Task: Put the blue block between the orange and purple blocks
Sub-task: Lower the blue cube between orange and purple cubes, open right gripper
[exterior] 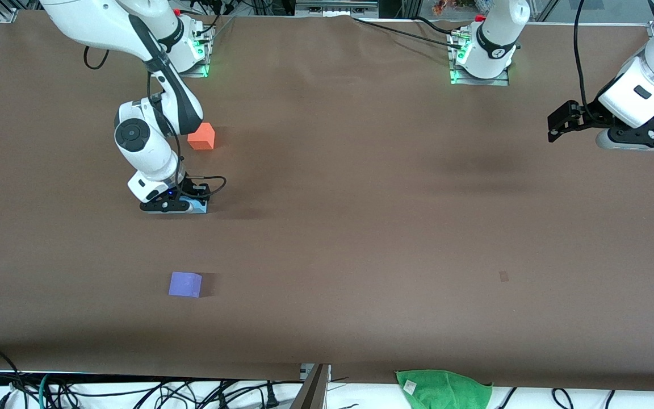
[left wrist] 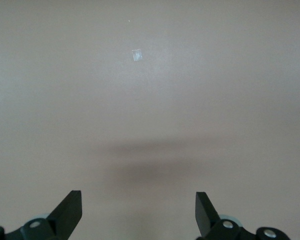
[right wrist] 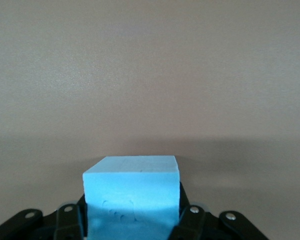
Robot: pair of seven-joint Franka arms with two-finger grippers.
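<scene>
brown table (exterior: 361, 227), right gripper (exterior: 175, 205) gripping blue block (right wrist: 132, 192).

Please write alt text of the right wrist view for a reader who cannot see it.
The right claw is shut on the blue block, a light sky-blue cube that fills the lower middle of the view. Around it, only the bare brown table shows.

Blue block (right wrist: 132, 192), light sky-blue cube, clamped low between the orange block (exterior: 201, 137) and the purple block (exterior: 185, 284). Orange lies farther from the front camera; purple nearer. All well apart.
</scene>
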